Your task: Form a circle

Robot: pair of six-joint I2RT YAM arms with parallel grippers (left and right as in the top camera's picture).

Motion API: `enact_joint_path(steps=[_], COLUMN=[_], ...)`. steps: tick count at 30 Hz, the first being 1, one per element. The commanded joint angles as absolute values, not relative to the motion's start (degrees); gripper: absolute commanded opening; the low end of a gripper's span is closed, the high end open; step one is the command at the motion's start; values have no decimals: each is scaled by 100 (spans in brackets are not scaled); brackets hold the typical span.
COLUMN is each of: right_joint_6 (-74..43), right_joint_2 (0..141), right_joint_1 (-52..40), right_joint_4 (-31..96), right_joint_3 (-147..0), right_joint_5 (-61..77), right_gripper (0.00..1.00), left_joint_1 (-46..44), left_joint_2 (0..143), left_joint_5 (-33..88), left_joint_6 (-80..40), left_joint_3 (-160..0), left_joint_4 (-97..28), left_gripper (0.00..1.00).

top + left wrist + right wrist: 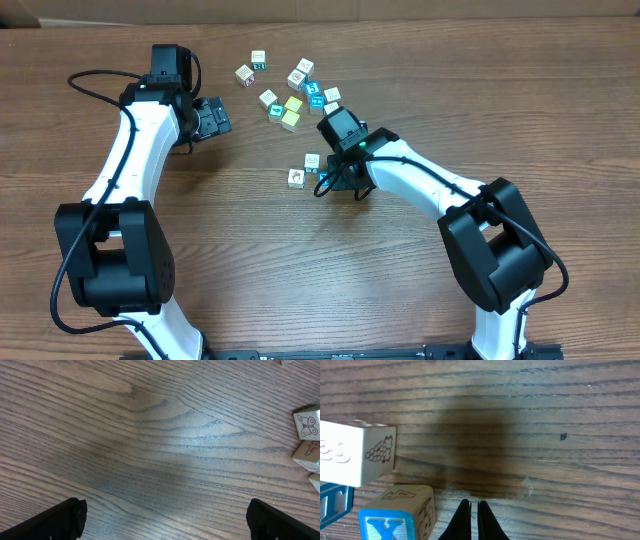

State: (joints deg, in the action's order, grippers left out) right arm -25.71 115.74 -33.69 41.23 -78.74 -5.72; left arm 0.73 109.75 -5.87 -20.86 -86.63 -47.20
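Note:
The small cluster for the circle lies at mid-table: two white-faced cubes [312, 160] [296, 177], with a sliver of blue beside them under my right arm. In the right wrist view a white cube with a grape drawing [357, 457], a cube with a blue X face [395, 515] and a blue T cube [332, 505] sit close together at the left. My right gripper [474, 507] [328, 178] is shut just right of the X cube, holding nothing. My left gripper [162, 520] [212, 118] hovers open over bare wood, away from the cluster.
A loose scatter of white, yellow and teal cubes [290, 95] lies at the back centre. Three of its cubes, one with a butterfly drawing [307, 425], show at the right edge of the left wrist view. A black cable loops beside my right gripper.

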Motion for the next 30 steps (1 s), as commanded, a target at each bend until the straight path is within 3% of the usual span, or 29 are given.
enact_joint_path(steps=[1,30], right_joint_6=[-2593,-2814], right_joint_2=[11598,11598], right_joint_1=[-3269,-3260], right_joint_4=[4016,3734], right_joint_3=[-7883,-7618], right_joint_5=[-259,344], right_gripper=[4,4], left_joint_1=[38,36], left_joint_2=[11015,11015], left_joint_5=[-657,-657], left_joint_6=[-2080,-2080], left_joint_3=[-8748,-8748], left_joint_4=[-4733,-4733], left_gripper=[100,100])
